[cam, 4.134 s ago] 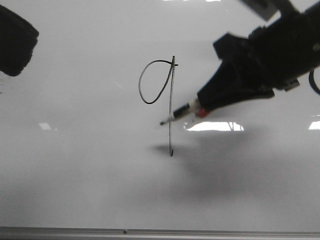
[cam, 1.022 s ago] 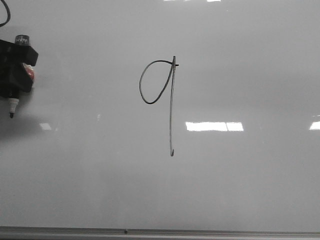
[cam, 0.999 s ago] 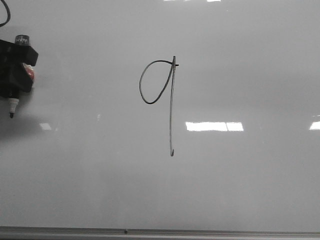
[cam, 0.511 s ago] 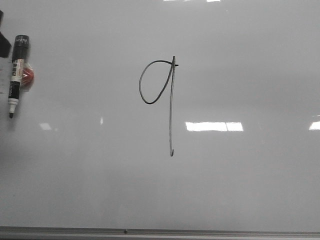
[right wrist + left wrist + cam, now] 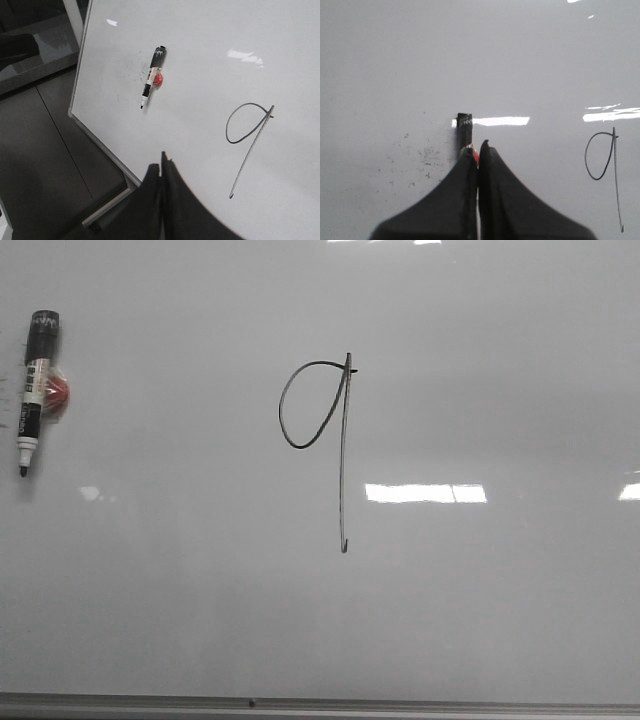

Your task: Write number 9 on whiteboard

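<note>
The number 9 (image 5: 342, 460) is a thin black line figure in the middle of the whiteboard (image 5: 480, 620). It also shows in the left wrist view (image 5: 617, 175) and the right wrist view (image 5: 252, 150). A black-capped marker (image 5: 33, 380) lies alone on the board at the far left, next to a small red thing (image 5: 58, 392). Neither gripper shows in the front view. My left gripper (image 5: 478, 146) is shut and empty, with the marker (image 5: 464, 130) showing just past its tips. My right gripper (image 5: 162, 162) is shut and empty over the board's corner edge, apart from the marker (image 5: 152, 75).
A grey metal edge strip (image 5: 400, 706) runs along the board's near side. Faint dark smudges (image 5: 420, 155) mark the board beside the marker. In the right wrist view the board's frame (image 5: 100, 145) ends over a dark floor (image 5: 40, 150).
The right gripper left the 9 with the marker. A second ago the left gripper held the marker at the far left; it let go and left the front view. The marker now lies on the board.
</note>
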`<action>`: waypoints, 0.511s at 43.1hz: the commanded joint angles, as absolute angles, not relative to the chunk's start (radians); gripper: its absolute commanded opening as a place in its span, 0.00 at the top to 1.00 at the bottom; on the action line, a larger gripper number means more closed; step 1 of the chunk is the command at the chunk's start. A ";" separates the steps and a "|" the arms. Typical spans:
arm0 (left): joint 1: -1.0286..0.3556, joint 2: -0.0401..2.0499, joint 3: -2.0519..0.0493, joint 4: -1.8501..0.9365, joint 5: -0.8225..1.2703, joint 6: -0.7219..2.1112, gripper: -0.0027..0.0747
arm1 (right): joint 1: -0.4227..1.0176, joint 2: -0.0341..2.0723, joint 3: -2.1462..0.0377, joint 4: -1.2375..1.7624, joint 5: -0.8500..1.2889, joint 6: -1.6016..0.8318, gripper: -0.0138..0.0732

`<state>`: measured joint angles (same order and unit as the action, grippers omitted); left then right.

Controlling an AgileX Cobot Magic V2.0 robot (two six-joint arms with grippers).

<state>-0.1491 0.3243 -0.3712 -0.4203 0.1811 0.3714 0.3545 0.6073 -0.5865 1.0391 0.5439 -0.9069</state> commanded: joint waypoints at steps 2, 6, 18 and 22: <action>-0.149 0.270 -0.394 -0.434 0.106 0.372 0.99 | 0.348 0.606 -0.612 1.081 0.504 -0.910 0.96; -0.149 0.261 -0.392 -0.434 0.106 0.372 0.99 | 0.348 0.606 -0.612 1.081 0.504 -0.910 0.96; -0.149 0.261 -0.392 -0.434 0.108 0.372 0.99 | 0.348 0.606 -0.612 1.081 0.504 -0.910 0.96; -0.149 0.261 -0.392 -0.434 0.108 0.372 0.99 | 0.348 0.606 -0.612 1.081 0.504 -0.910 0.96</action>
<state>-0.1491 0.2524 -0.3623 -0.4203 0.1811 0.3714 0.3545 0.6073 -0.5865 1.0391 0.5439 -0.9069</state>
